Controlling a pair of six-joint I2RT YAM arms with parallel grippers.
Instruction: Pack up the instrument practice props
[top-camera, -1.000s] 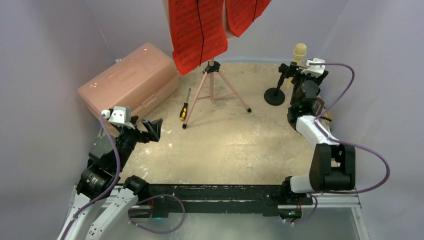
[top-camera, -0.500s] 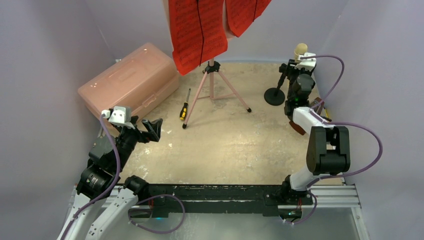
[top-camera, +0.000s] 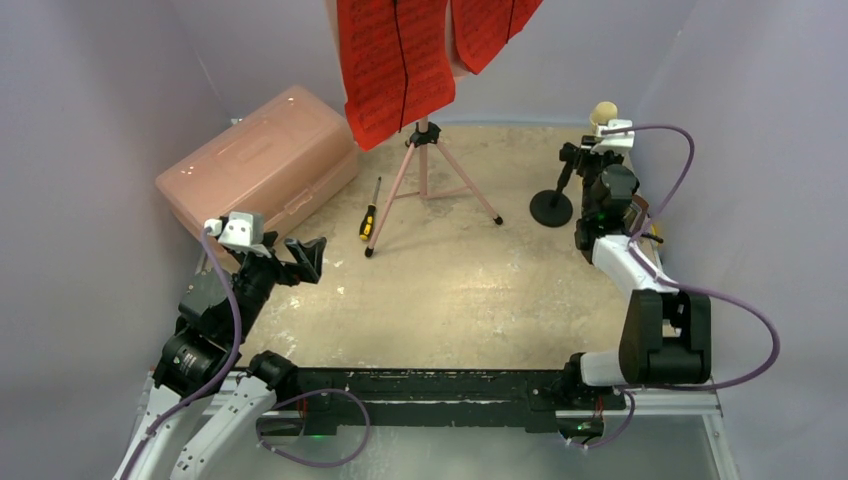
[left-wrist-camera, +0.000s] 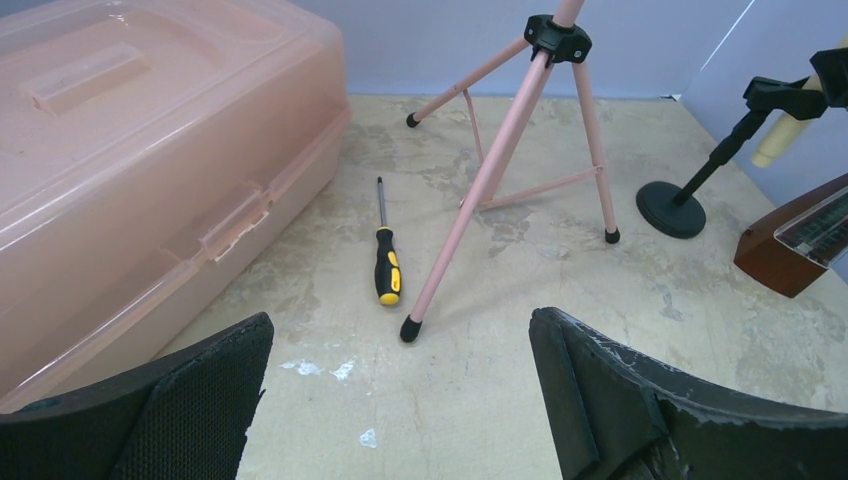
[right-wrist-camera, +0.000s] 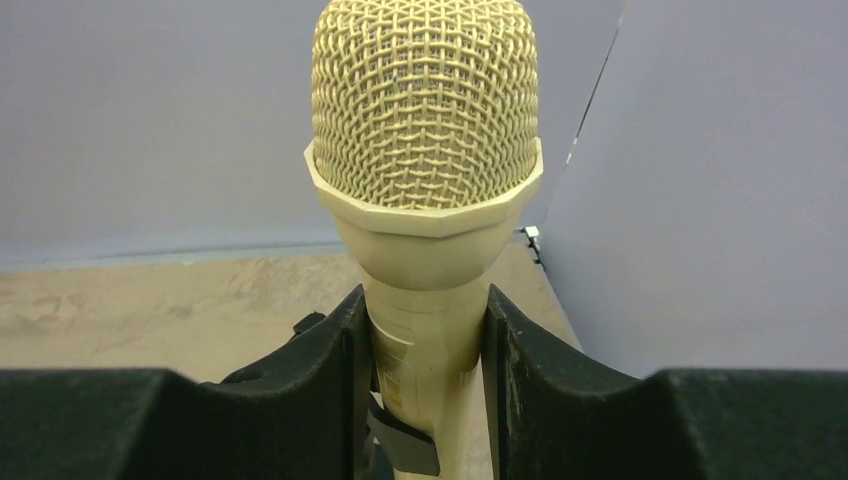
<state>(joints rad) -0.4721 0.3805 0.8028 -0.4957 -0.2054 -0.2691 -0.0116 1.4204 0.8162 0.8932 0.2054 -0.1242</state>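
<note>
Cream stick microphone (right-wrist-camera: 425, 110) — upright in its black floor stand (top-camera: 551, 208), far right corner; right gripper (right-wrist-camera: 424, 310) closed on its handle below the mesh head, pads apparently touching. Left gripper (left-wrist-camera: 400, 330) — jaws wide, empty, beside the pink lidded box (left-wrist-camera: 130, 150)

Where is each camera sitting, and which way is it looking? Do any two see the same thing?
Top camera: high behind the arms, looking down on the table; the left arm and right arm show.
Left wrist camera: on the left arm, looking across at the pink box, screwdriver and music stand; the left gripper shows, fingers open.
Right wrist camera: on the right arm, facing the far wall; the right gripper clamps the microphone.
Shared: top and left wrist cameras both see the screwdriver.
</note>
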